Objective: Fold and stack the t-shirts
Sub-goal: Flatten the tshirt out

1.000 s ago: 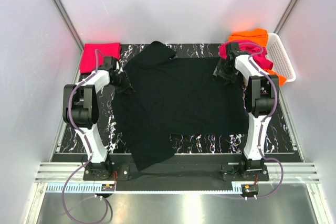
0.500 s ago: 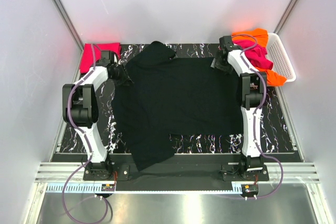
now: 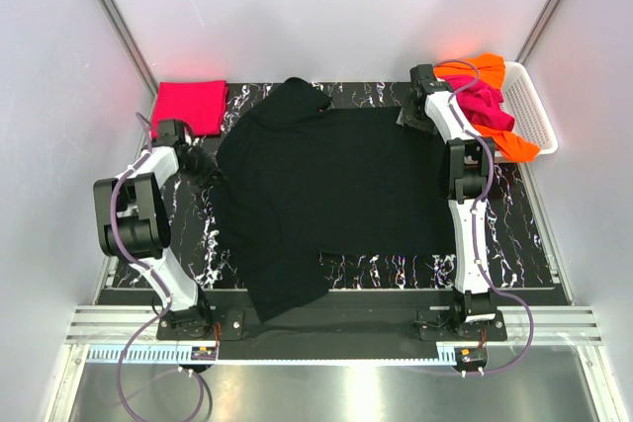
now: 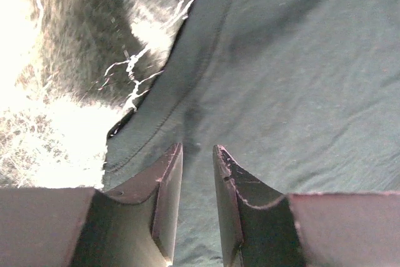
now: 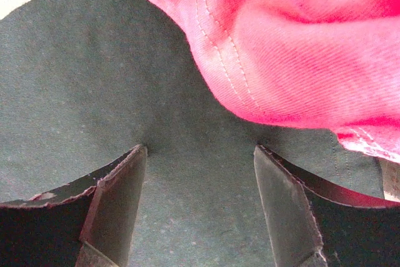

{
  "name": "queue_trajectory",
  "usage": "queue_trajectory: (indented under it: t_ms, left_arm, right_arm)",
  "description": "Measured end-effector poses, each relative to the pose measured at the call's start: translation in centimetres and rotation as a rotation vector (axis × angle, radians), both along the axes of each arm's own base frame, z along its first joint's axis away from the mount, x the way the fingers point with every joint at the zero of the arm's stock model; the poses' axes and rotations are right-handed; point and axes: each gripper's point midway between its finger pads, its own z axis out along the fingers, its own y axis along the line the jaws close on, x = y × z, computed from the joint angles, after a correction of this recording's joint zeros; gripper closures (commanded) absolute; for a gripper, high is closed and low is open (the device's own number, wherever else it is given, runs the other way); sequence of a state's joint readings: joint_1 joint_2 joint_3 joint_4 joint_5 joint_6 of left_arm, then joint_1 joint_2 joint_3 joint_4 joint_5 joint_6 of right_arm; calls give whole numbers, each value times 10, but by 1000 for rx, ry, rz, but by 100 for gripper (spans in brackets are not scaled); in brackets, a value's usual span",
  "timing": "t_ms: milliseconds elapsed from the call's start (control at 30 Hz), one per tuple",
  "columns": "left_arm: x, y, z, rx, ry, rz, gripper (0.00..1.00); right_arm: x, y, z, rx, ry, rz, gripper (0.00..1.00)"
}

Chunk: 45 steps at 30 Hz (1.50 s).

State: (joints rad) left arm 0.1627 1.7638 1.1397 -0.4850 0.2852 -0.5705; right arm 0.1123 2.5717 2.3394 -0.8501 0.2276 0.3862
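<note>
Marbled table (image 3: 396, 266), black t-shirt (image 3: 326, 185) — spread out

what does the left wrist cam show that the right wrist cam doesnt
Only left wrist: the marbled tabletop beside the stitched edge of the black t-shirt, and the left gripper, fingers nearly together, apparently pinching cloth. Only right wrist: a fold of the magenta t-shirt draped over the black cloth, and the right gripper, fingers wide apart. Both: the black t-shirt under the fingers.
</note>
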Motion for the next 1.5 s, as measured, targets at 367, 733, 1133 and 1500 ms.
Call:
queue_trajectory:
  t_ms: [367,733,1133,1500]
  left_arm:
    - [-7,24,-32,-90,154,110,73]
    - [3,39,-28,-35,163,46,60]
    - [-50,-31,67,134,-95,-148,52]
    - [-198,-81,2,178,113,-224,52]
  right_arm:
    - [0,3,-1,-1,7,15,20]
    - [10,18,2,34,-14,54,14]
    - [-64,39,36,81,139,62,6]
    - [-198,113,127,230,42,313,4]
